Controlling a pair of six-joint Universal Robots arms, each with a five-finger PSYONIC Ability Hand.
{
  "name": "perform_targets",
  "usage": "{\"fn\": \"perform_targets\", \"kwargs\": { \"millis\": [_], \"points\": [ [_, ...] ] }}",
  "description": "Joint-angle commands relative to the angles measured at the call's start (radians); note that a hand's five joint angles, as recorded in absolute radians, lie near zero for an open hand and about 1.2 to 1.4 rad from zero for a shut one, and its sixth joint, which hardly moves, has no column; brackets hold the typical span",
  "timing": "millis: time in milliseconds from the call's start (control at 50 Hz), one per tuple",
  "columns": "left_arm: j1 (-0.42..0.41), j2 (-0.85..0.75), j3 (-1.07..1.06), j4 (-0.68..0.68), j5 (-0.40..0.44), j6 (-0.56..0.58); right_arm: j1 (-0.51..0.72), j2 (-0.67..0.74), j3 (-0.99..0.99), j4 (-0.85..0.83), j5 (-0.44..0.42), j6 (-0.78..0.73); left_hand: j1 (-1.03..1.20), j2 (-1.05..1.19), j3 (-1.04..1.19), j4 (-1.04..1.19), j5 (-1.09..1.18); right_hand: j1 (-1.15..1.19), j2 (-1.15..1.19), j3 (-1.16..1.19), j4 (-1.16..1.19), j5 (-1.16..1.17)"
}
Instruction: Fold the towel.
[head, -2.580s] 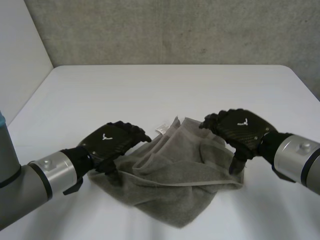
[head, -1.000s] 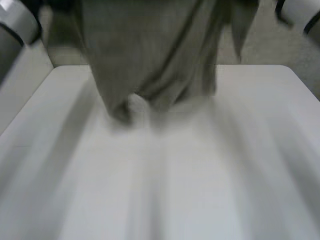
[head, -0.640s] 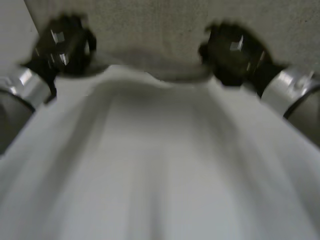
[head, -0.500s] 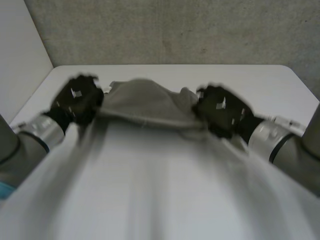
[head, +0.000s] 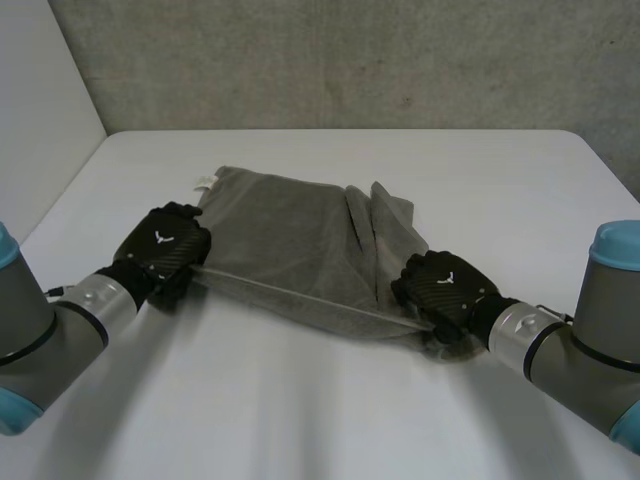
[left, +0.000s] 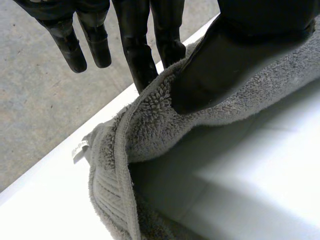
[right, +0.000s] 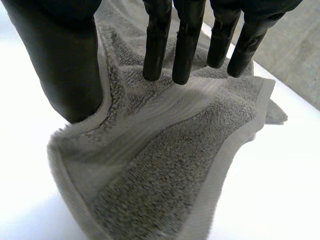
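Towel (head: 290, 235), grey, lies spread across the middle of our white surface (head: 480, 170), with its near edge lifted taut between our hands and a small white tag (head: 204, 184) at its far left corner. Our left hand (head: 165, 250) pinches the near left corner between thumb and straight fingers (left: 140, 55). Our right hand (head: 445, 290) pinches the near right corner the same way.

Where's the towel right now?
In the head view the towel lies on the table, its near edge stretched between the left hand and the right hand, each pinching a corner.
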Motion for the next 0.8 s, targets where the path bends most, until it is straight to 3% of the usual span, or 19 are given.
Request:
{"fn": "perform_targets", "kwargs": {
  "millis": [20,120,240,300,320,340,380,480,500,560,600,800],
  "points": [
    [0.017,-0.001,-0.002,0.0,-0.001,-0.003,0.0,-0.005,0.002,0.052,-0.002,0.134,0.11,0.078,-0.057,-0.066,0.064,-0.063,-0.065,-0.052,-0.076,-0.036],
    [0.03,-0.001,-0.002,-0.001,-0.007,-0.003,0.004,-0.003,-0.001,0.082,-0.006,0.264,0.11,0.078,-0.057,-0.066,0.064,-0.049,-0.05,-0.052,-0.076,-0.021],
    [0.053,0.004,0.001,-0.008,-0.006,-0.004,0.017,0.006,-0.003,0.073,0.002,0.315,0.11,0.078,-0.057,-0.066,0.064,-0.025,-0.026,-0.052,-0.076,0.003],
    [0.069,0.015,0.001,-0.015,-0.004,-0.004,0.024,0.015,-0.003,0.052,0.044,0.311,0.11,0.078,-0.057,-0.066,0.064,0.169,0.167,-0.052,-0.076,0.196],
    [0.079,0.018,0.001,-0.018,-0.002,-0.006,0.026,0.018,-0.003,0.034,0.073,0.309,0.11,0.078,-0.057,-0.066,0.064,0.413,0.412,-0.052,-0.076,0.441],
    [0.079,0.018,0.001,-0.018,-0.002,-0.006,0.026,0.018,-0.003,0.033,0.074,0.309,0.11,0.078,-0.057,-0.066,0.064,0.415,0.414,-0.052,-0.076,0.443],
    [0.082,0.016,-0.002,-0.023,-0.002,-0.006,0.023,0.018,-0.013,0.009,0.104,0.309,0.11,0.078,-0.057,-0.066,0.064,0.765,0.764,-0.052,-0.076,0.793],
    [0.079,0.003,-0.005,-0.021,-0.001,-0.006,0.003,-0.014,-0.017,0.01,0.107,0.309,0.11,0.078,-0.057,-0.066,0.064,0.766,0.765,-0.052,-0.076,0.794],
    [0.074,-0.004,-0.005,-0.021,-0.001,-0.006,-0.011,-0.043,-0.012,0.01,0.106,0.311,-0.113,-0.146,-0.057,-0.066,-0.159,0.766,0.765,-0.052,-0.076,0.794],
    [0.068,-0.016,-0.005,-0.02,-0.002,-0.006,-0.028,-0.074,-0.004,0.01,0.1,0.312,-0.292,-0.324,-0.057,-0.066,-0.337,0.766,0.765,-0.052,-0.076,0.794],
    [0.059,-0.036,0.003,-0.017,-0.007,-0.006,-0.06,-0.115,0.009,0.01,0.078,0.311,-0.56,-0.593,-0.057,-0.066,-0.606,0.766,0.765,-0.052,-0.076,0.794],
    [0.025,-0.04,0.021,0.002,-0.013,-0.007,-0.132,-0.161,0.04,0.015,0.022,0.309,-0.623,-0.656,-0.057,-0.066,-0.669,0.766,0.765,-0.052,-0.076,0.794]
  ]
}}
